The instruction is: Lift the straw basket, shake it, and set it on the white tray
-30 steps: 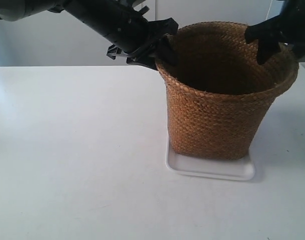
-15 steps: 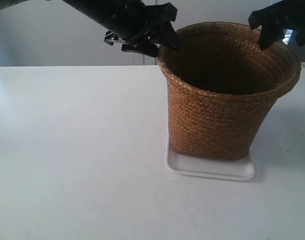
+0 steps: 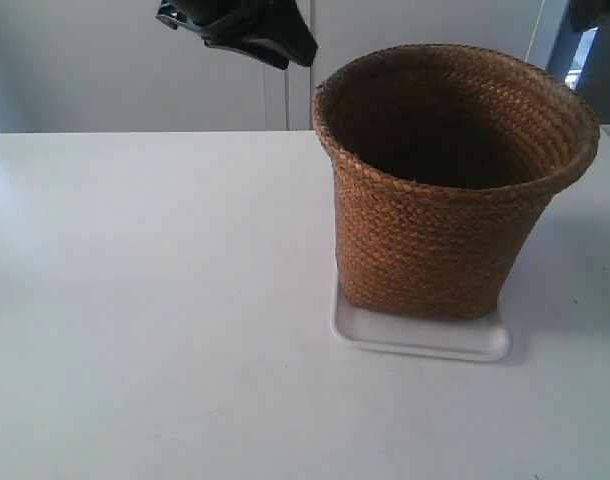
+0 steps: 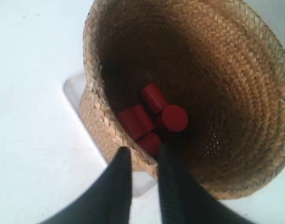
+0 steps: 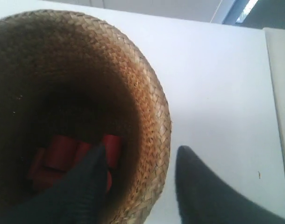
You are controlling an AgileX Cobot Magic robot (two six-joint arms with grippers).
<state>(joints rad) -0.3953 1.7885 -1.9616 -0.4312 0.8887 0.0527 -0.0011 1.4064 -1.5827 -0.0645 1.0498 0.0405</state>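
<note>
The straw basket stands upright on the white tray, whose rim shows under its base. Several red cylinders lie on the basket's dark bottom. The left gripper is open and empty; its fingers hang above the near part of the braided rim without touching it. In the exterior view this gripper is high at the upper left, clear of the basket. The right gripper is open too, one finger over the basket's inside and the other over the table, apart from the basket.
White tabletop spreads wide to the exterior view's left and in front of the tray. A corner of the tray shows beside the basket in the left wrist view. The table's edge runs past the right gripper.
Both grippers have let go of the basket rim and risen away. The arm at the exterior view's left moved up and left; the other has almost left the frame. The basket stays on the tray.
</note>
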